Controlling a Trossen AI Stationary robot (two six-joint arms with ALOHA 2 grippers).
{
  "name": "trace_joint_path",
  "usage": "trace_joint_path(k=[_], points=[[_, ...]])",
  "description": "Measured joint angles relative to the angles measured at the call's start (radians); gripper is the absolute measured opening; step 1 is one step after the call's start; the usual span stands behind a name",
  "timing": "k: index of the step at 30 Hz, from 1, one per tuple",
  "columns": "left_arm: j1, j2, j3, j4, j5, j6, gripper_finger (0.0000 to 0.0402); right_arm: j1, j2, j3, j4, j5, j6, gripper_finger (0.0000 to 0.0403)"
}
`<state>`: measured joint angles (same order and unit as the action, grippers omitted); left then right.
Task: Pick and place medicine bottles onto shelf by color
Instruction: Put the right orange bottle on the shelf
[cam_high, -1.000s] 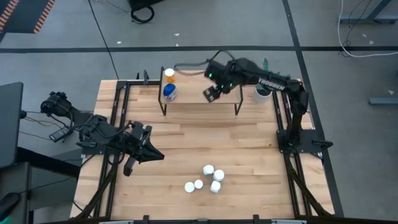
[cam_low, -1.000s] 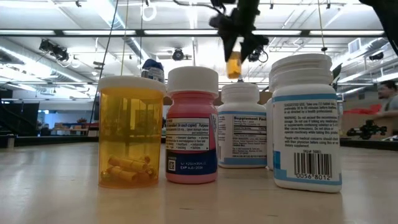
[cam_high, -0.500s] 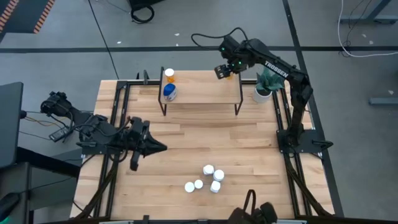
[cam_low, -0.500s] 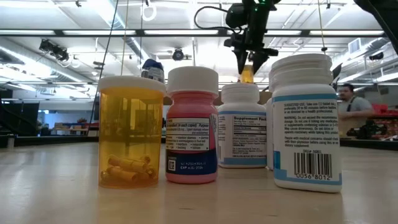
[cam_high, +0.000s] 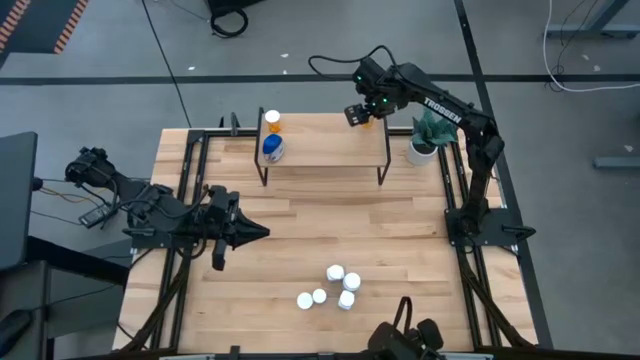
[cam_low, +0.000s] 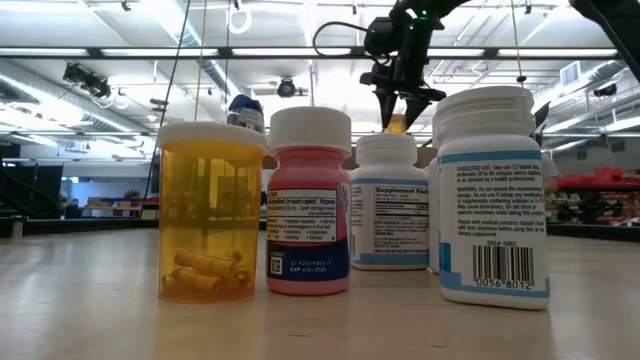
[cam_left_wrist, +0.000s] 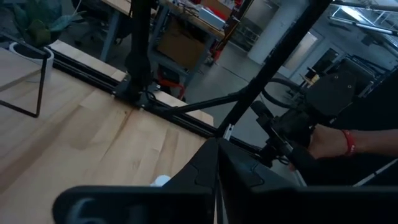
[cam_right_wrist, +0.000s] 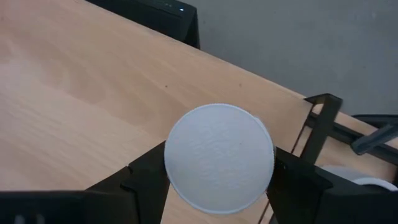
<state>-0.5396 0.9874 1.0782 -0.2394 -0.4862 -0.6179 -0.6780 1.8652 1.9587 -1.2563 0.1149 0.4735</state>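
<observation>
My right gripper (cam_high: 362, 113) is over the far right corner of the shelf (cam_high: 325, 150), shut on an orange medicine bottle (cam_low: 397, 123). The bottle's white cap (cam_right_wrist: 219, 158) fills the right wrist view. An orange bottle (cam_high: 272, 120) and a blue bottle (cam_high: 272, 148) stand on the shelf's left end. Several white-capped bottles (cam_high: 335, 285) stand upright in a cluster on the table near its near edge. The low view shows them close up: orange (cam_low: 210, 210), pink (cam_low: 310, 200) and white (cam_low: 495, 195). My left gripper (cam_high: 255, 232) waits shut, high over the table's left side. My right gripper pinches the orange bottle just under its cap (cam_right_wrist: 219, 158), one finger (cam_right_wrist: 146, 171) on each side. The fingers come from above, pointing down, and the bottle stays upright. A white bottle in front hides its base in the low view, so whether it rests on the shelf cannot be told.
A potted green plant (cam_high: 428, 135) stands just right of the shelf, close to my right arm. A dark device (cam_high: 405, 340) reaches in at the near edge, and a person's hand (cam_left_wrist: 329, 140) shows there. Bare tabletop (cam_high: 330, 215) lies between shelf and bottle cluster.
My right gripper has carried the orange bottle from over the shelf's front middle toward the far edge and right, to the shelf's far right corner, then held almost still. My left gripper has turned slightly. A dark device has come in at the near edge.
</observation>
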Motion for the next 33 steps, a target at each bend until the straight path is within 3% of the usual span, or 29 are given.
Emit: trace_joint_path(k=[33], points=[[0.000,0.000,0.000,0.018,-0.034,-0.025,0.0022,-0.033,0.008,-0.014,0.051,-0.030,0.001,0.0236]])
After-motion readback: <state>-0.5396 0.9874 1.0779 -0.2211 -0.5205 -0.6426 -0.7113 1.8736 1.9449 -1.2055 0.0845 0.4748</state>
